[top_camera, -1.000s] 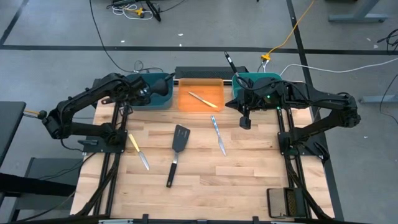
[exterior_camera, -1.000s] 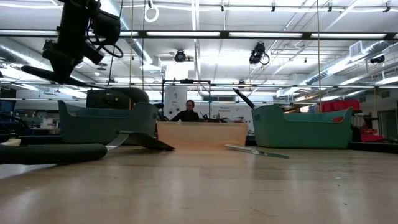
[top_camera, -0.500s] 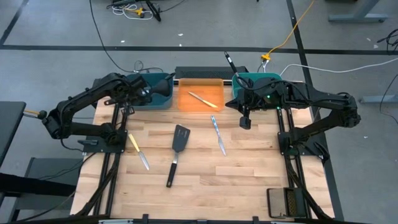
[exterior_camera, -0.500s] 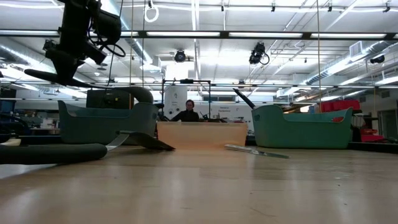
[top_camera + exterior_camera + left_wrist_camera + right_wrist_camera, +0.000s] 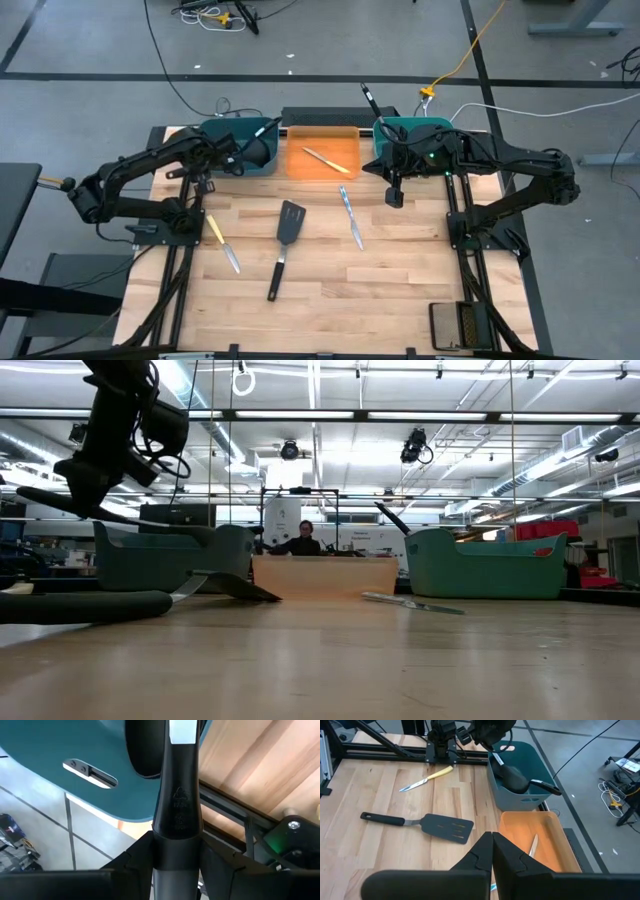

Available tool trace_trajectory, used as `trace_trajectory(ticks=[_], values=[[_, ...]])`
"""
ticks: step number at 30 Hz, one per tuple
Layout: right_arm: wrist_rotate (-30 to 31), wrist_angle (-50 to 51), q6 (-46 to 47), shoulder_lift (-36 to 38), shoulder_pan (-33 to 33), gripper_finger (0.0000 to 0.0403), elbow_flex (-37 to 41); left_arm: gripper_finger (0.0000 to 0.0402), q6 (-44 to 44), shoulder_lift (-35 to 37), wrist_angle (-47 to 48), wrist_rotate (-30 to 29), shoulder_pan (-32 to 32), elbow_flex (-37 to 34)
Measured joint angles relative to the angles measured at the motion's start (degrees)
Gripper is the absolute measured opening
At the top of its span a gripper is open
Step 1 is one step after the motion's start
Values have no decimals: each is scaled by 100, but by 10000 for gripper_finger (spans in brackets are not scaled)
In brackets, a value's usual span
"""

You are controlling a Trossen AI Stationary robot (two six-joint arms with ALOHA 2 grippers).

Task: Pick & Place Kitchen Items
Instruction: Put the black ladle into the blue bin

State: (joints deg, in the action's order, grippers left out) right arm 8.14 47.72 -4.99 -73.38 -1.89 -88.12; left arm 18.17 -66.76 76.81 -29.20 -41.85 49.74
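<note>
My left gripper (image 5: 218, 158) is shut on a black ladle (image 5: 255, 150) over the left teal bin (image 5: 235, 128). The ladle's bowl (image 5: 145, 745) hangs inside the bin. My right gripper (image 5: 394, 198) waits shut and empty above the table, in front of the right teal bin (image 5: 425, 128). On the wood lie a yellow-handled knife (image 5: 222, 243), a black slotted spatula (image 5: 285, 245) and a silver knife (image 5: 351, 217). Another yellow-handled knife (image 5: 325, 160) lies in the orange bin (image 5: 300, 165). My left gripper pinches the ladle's handle (image 5: 176, 810) between its two fingers, back from the bowl. The fingers slant down from above, from the table's left side. The ladle is tilted, bowl end lowest and inside the bin, its free handle end (image 5: 25, 493) sticking out behind the gripper.
A dark utensil handle (image 5: 371, 100) sticks up out of the right teal bin. Another black handle (image 5: 545, 785) rests across the left bin's rim. The three bins stand in a row along the far edge. A person (image 5: 303, 540) sits beyond the table.
My left gripper has gone down toward the left teal bin with the ladle. The ladle has tipped more bowl-down, and its bowl has sunk lower into the bin.
</note>
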Motion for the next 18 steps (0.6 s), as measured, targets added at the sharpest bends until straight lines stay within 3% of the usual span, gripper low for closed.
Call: trace_trajectory(ticks=[18], values=[[0,-4,2,0,0,9,0,133,537,0,-66,-855,1,-15]])
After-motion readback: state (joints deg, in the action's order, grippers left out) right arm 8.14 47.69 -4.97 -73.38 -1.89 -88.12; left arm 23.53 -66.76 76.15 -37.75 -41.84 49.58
